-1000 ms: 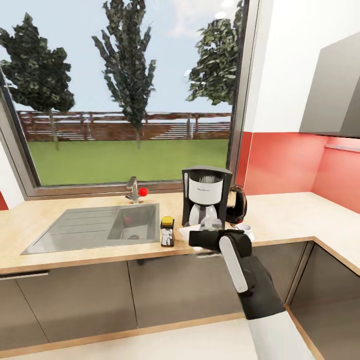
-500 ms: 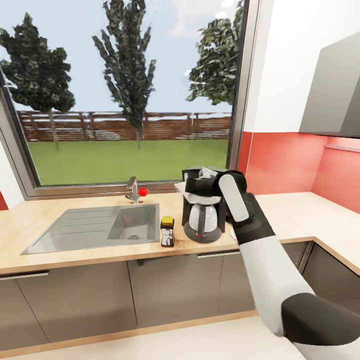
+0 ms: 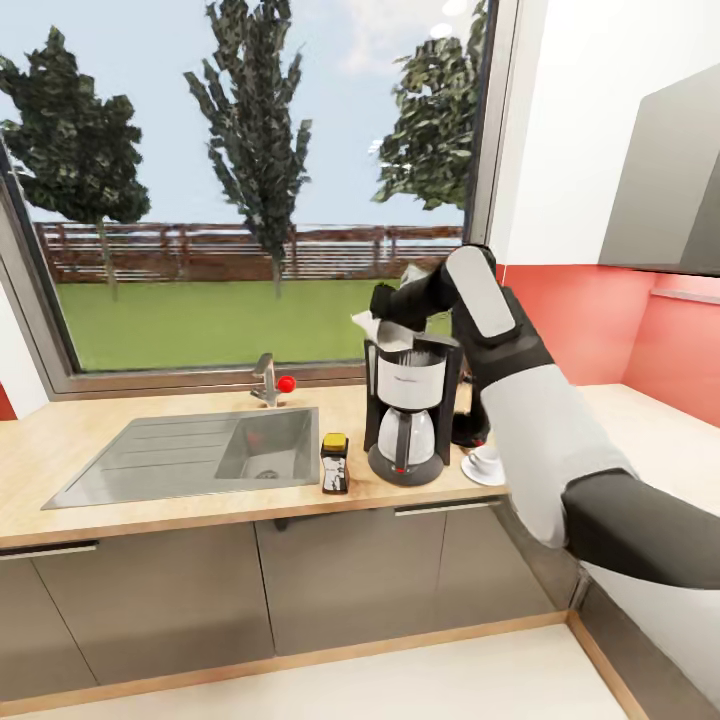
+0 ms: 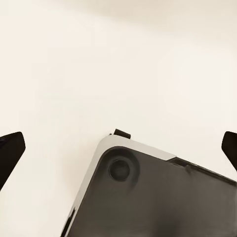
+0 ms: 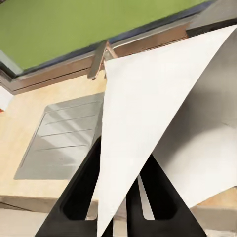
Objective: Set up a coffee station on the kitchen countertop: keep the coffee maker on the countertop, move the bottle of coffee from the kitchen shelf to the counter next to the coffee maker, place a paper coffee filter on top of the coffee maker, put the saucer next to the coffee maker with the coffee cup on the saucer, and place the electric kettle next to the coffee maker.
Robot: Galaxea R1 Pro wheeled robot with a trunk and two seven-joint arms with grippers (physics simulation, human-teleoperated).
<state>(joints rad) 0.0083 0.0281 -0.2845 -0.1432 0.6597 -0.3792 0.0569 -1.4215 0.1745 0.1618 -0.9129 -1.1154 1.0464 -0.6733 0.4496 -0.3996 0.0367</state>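
Note:
The coffee maker [image 3: 410, 412] stands on the countertop [image 3: 200, 503] right of the sink. My right gripper [image 3: 386, 312] hovers just above its top, shut on the white paper coffee filter [image 3: 366, 322]. In the right wrist view the filter [image 5: 163, 118] hangs between the black fingers [image 5: 81, 197]. The bottle of coffee [image 3: 335, 463] stands left of the machine. The coffee cup [image 3: 488, 459] sits on the saucer [image 3: 478, 476] to its right. Behind them the electric kettle [image 3: 466, 428] is partly hidden by my arm. My left gripper [image 4: 118, 148] is open over a pale surface.
A steel sink [image 3: 200, 452] with a faucet [image 3: 265, 378] lies left of the bottle; the right wrist view shows the sink [image 5: 64, 138] too. A large window runs behind the counter. A grey wall cabinet [image 3: 665, 190] hangs at the right. The counter turns a corner at right.
My right arm has risen from the counter's front edge to above the coffee maker, carrying the filter. The cup and saucer, hidden before, now show.

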